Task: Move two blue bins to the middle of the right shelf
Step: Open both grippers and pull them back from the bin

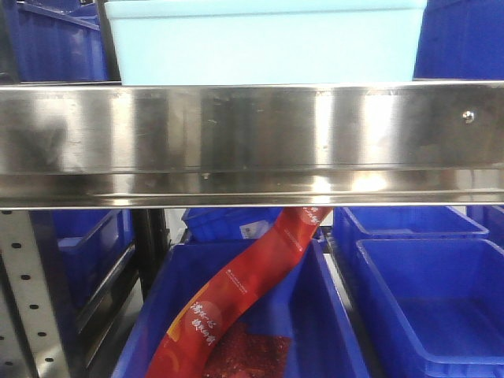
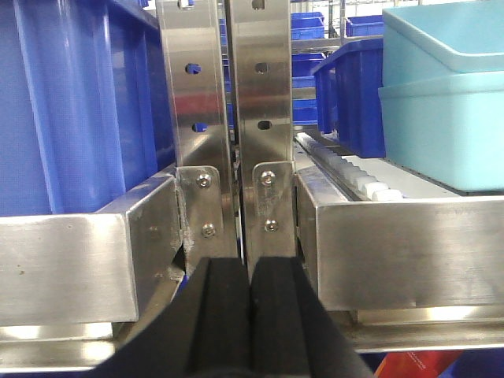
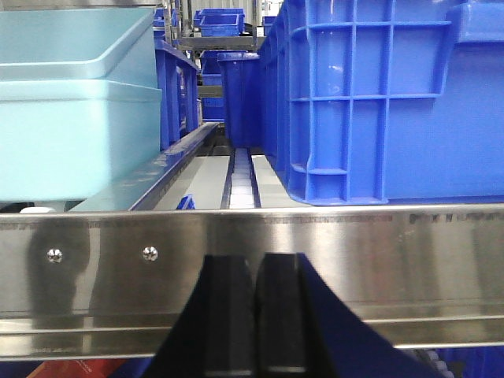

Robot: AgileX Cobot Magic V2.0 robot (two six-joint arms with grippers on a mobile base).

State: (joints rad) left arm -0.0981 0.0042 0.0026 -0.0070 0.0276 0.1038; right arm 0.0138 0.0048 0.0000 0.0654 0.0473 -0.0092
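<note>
Two pale sky-blue bins sit nested on the right shelf middle, just behind its steel front rail (image 1: 252, 138). The front view shows the outer blue bin (image 1: 264, 43) centred above the rail. In the left wrist view the lower bin (image 2: 445, 130) and the upper one (image 2: 441, 35) are at the right. The right wrist view has them at the left: lower bin (image 3: 75, 138), upper bin (image 3: 75, 43). My left gripper (image 2: 249, 268) is shut and empty in front of the uprights (image 2: 228, 118). Facing the rail (image 3: 354, 252), my right gripper (image 3: 255, 264) is shut and empty too.
Dark blue crates flank the cyan bins: one at the left (image 2: 79, 102), one at the right (image 3: 386, 94). Below the rail a dark blue crate (image 1: 315, 315) holds red snack packets (image 1: 236, 307); another crate (image 1: 433, 307) stands at its right. A perforated upright (image 1: 24, 291) rises at lower left.
</note>
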